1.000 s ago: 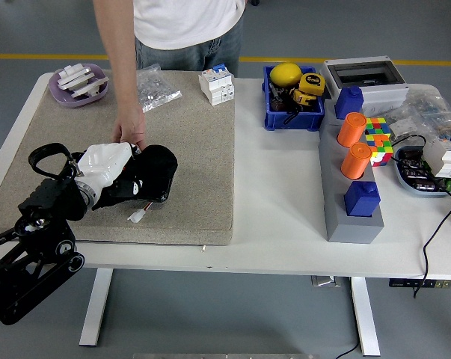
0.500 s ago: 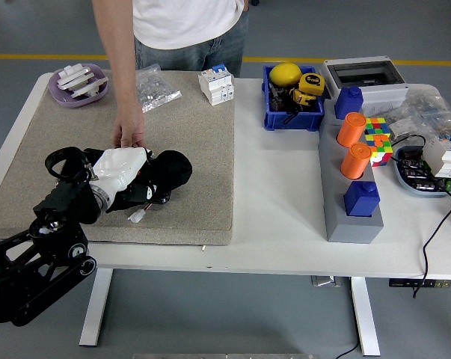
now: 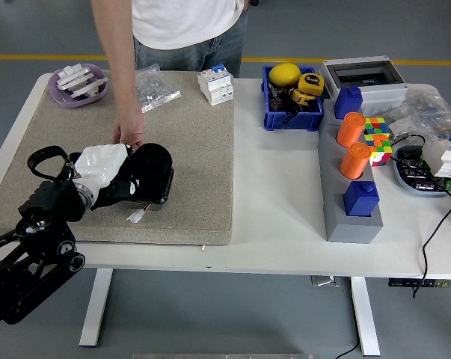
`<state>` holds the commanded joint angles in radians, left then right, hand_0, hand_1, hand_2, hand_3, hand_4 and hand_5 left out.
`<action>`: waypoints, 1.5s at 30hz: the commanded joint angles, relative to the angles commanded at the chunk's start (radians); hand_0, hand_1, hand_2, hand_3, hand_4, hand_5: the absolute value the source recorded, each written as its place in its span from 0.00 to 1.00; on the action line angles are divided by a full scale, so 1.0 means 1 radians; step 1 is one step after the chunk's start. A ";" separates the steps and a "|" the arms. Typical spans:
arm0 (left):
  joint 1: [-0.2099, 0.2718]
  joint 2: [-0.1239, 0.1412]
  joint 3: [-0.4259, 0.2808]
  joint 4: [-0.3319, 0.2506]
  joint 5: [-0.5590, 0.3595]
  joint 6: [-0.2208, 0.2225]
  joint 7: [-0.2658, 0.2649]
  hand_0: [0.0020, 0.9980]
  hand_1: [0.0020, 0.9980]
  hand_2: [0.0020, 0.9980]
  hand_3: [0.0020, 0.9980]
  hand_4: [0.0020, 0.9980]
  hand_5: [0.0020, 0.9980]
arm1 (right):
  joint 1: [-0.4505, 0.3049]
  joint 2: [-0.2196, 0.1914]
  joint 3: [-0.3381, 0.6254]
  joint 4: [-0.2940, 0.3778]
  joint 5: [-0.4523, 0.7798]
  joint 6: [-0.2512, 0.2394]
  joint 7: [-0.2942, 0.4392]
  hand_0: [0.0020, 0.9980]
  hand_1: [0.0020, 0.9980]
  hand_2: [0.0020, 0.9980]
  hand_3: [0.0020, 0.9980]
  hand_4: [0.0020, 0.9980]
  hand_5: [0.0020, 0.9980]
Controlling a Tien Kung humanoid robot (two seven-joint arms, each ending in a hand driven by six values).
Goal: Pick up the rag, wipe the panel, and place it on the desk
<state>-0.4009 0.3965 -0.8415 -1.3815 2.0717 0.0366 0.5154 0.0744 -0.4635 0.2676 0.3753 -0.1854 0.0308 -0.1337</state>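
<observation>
Left hand (image 3: 98, 179): fingers grasping the black rag (image 3: 99, 161), pressed on the black panel (image 3: 146, 173)
Panel: on the beige mat (image 3: 188, 142), near the counter's (image 3: 277, 224) left front corner; a person's hand (image 3: 128, 133) touches its far edge

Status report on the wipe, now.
Left hand shut on black rag, on the black panel. Right hand not in view. Person's hand on the panel's far edge, close beside the rag.
</observation>
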 joint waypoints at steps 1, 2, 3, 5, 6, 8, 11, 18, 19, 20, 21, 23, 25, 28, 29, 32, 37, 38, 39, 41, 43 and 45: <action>0.005 0.002 -0.009 0.000 0.004 0.001 0.000 0.29 0.46 0.59 0.49 0.08 0.00 | -0.001 0.000 0.000 0.000 0.000 0.000 0.000 0.77 0.66 0.69 0.73 1.00 0.62; 0.009 0.003 -0.016 0.000 0.007 0.001 0.000 0.29 0.46 0.59 0.49 0.08 0.00 | -0.001 0.000 0.000 0.000 0.000 0.000 0.000 0.77 0.66 0.69 0.73 1.00 0.62; 0.013 0.005 -0.025 0.000 0.011 0.002 0.000 0.29 0.46 0.59 0.49 0.08 0.00 | -0.001 0.000 0.000 0.000 0.000 0.000 0.000 0.77 0.66 0.69 0.73 1.00 0.62; 0.019 0.009 -0.042 0.004 0.016 0.002 0.001 0.29 0.46 0.59 0.49 0.08 0.00 | -0.002 0.001 0.000 0.000 -0.001 0.000 0.000 0.77 0.66 0.69 0.73 1.00 0.62; 0.021 0.011 -0.050 0.008 0.017 0.003 0.000 0.29 0.46 0.59 0.49 0.08 0.00 | -0.002 0.001 0.001 0.000 0.000 0.000 0.000 0.77 0.66 0.69 0.73 1.00 0.62; 0.025 0.017 -0.062 0.019 0.018 0.005 -0.001 0.29 0.46 0.59 0.49 0.08 0.00 | -0.002 0.000 0.001 0.000 -0.001 0.000 0.001 0.77 0.66 0.69 0.73 1.00 0.62; 0.036 0.022 -0.085 0.038 0.027 0.010 -0.004 0.29 0.46 0.59 0.49 0.08 0.00 | -0.001 -0.001 -0.004 0.000 0.001 0.000 0.000 0.77 0.66 0.69 0.73 1.00 0.62; 0.058 0.034 -0.149 0.080 0.045 0.022 -0.007 0.29 0.46 0.59 0.49 0.08 0.00 | -0.003 -0.001 -0.005 0.002 0.003 0.001 0.000 0.77 0.66 0.69 0.73 1.00 0.62; 0.059 0.036 -0.155 0.086 0.046 0.023 -0.008 0.29 0.46 0.59 0.49 0.09 0.00 | -0.003 -0.001 -0.005 0.002 0.002 0.001 0.000 0.77 0.66 0.69 0.73 1.00 0.62; 0.060 0.037 -0.162 0.092 0.047 0.024 -0.007 0.29 0.46 0.59 0.49 0.09 0.00 | -0.003 -0.001 -0.005 0.002 0.002 0.001 0.000 0.77 0.66 0.69 0.73 1.00 0.62; 0.061 0.038 -0.164 0.094 0.048 0.023 -0.007 0.29 0.46 0.59 0.49 0.09 0.00 | -0.003 -0.001 -0.005 0.002 0.002 0.001 0.000 0.77 0.66 0.69 0.73 1.00 0.62; 0.066 0.038 -0.187 0.105 0.051 0.025 -0.008 0.29 0.46 0.59 0.49 0.09 0.00 | -0.002 -0.001 -0.006 0.002 0.002 0.000 0.001 0.77 0.66 0.69 0.73 1.00 0.62; 0.072 0.035 -0.208 0.112 0.056 0.026 -0.007 0.29 0.46 0.59 0.49 0.09 0.00 | -0.001 -0.001 -0.008 0.002 0.003 0.000 0.001 0.77 0.66 0.69 0.73 1.00 0.62; 0.078 0.031 -0.233 0.126 0.062 0.026 -0.005 0.29 0.46 0.59 0.49 0.09 0.00 | -0.002 -0.001 -0.010 0.002 0.003 0.001 0.000 0.77 0.66 0.69 0.73 1.00 0.62; 0.079 0.031 -0.237 0.129 0.061 0.027 -0.004 0.29 0.46 0.59 0.49 0.09 0.00 | -0.002 -0.001 -0.010 0.002 0.003 0.001 0.001 0.77 0.66 0.69 0.73 1.00 0.62; 0.078 0.034 -0.242 0.134 0.064 0.025 -0.001 0.29 0.46 0.59 0.49 0.10 0.00 | -0.002 -0.002 -0.010 0.003 0.003 0.001 0.001 0.77 0.66 0.69 0.73 1.00 0.62; 0.075 0.034 -0.250 0.136 0.068 0.022 0.006 0.29 0.46 0.59 0.49 0.10 0.00 | -0.001 -0.001 -0.009 0.004 0.002 0.001 0.001 0.77 0.66 0.69 0.73 1.00 0.62; 0.073 0.035 -0.248 0.133 0.067 0.021 0.008 0.29 0.46 0.59 0.49 0.10 0.00 | -0.001 -0.001 -0.010 0.004 0.003 0.001 0.001 0.77 0.66 0.69 0.73 1.00 0.62; 0.072 0.036 -0.246 0.129 0.069 0.020 0.010 0.29 0.46 0.59 0.49 0.10 0.00 | 0.000 -0.002 -0.011 0.005 0.002 0.001 0.001 0.77 0.66 0.69 0.73 1.00 0.62; 0.069 0.036 -0.240 0.117 0.072 0.014 0.017 0.29 0.46 0.59 0.49 0.10 0.00 | 0.000 -0.001 -0.010 0.005 0.003 0.001 0.001 0.77 0.66 0.69 0.73 1.00 0.62; 0.065 0.037 -0.226 0.100 0.070 0.011 0.021 0.29 0.46 0.58 0.49 0.11 0.00 | 0.001 -0.001 -0.010 0.005 0.002 0.001 0.001 0.77 0.66 0.69 0.73 1.00 0.62; 0.060 0.035 -0.203 0.083 0.065 0.006 0.027 0.29 0.46 0.58 0.49 0.11 0.00 | 0.002 -0.001 -0.010 0.005 0.002 0.001 0.001 0.77 0.66 0.69 0.73 1.00 0.62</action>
<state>-0.3411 0.4320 -1.0444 -1.2982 2.1367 0.0423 0.5424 0.0765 -0.4642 0.2579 0.3802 -0.1836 0.0318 -0.1325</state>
